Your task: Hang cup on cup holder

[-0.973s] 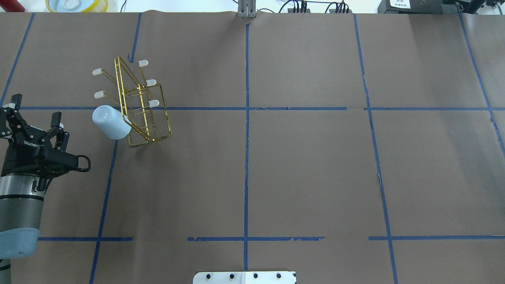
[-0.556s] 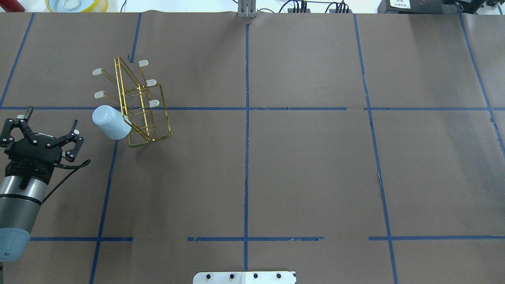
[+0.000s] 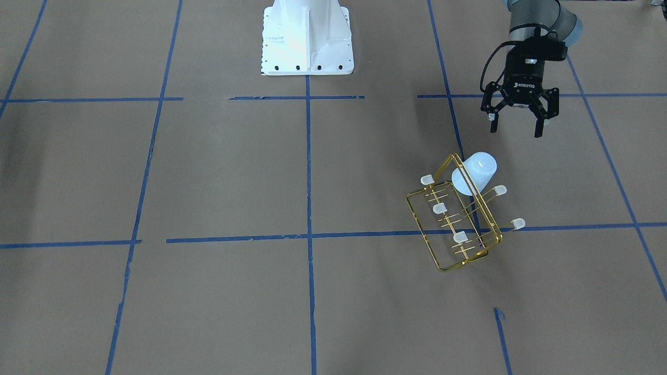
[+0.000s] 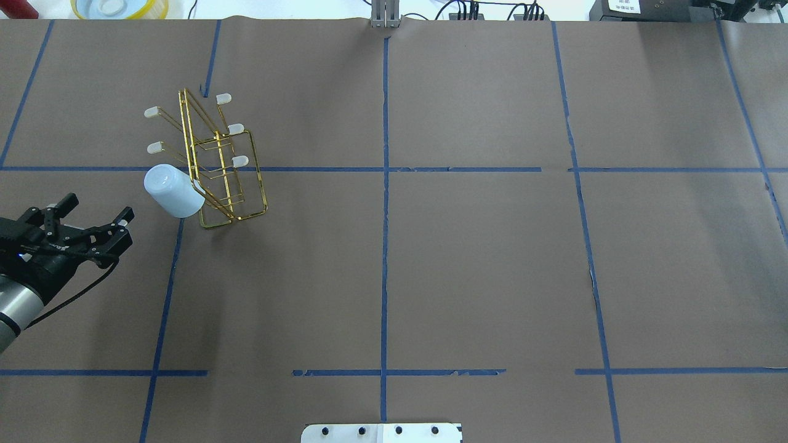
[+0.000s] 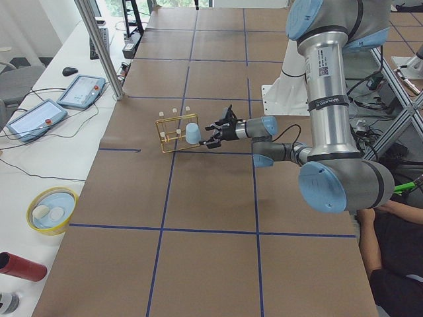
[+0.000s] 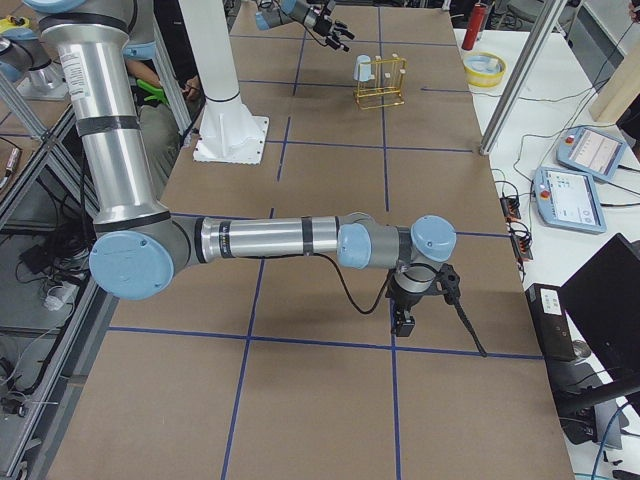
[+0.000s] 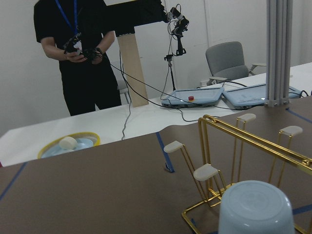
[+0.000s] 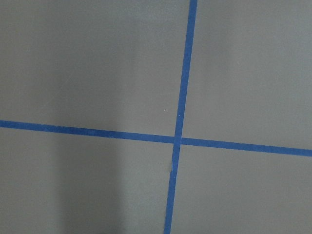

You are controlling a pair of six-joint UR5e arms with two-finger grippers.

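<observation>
Brown paper with blue tape lines covers the desk (image 4: 468,258). At its left edge the left hand (image 4: 98,206) hovers, fingers spread wide and gripping nothing, near the cup (image 4: 173,191) but apart from it. The cup sits tilted on a prong at the near end of the cup holder (image 4: 218,163). Far right, the right hand (image 6: 405,318) points down; it is wide open.

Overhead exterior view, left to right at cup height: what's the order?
left tool → cup → rack → centre tape line
</observation>
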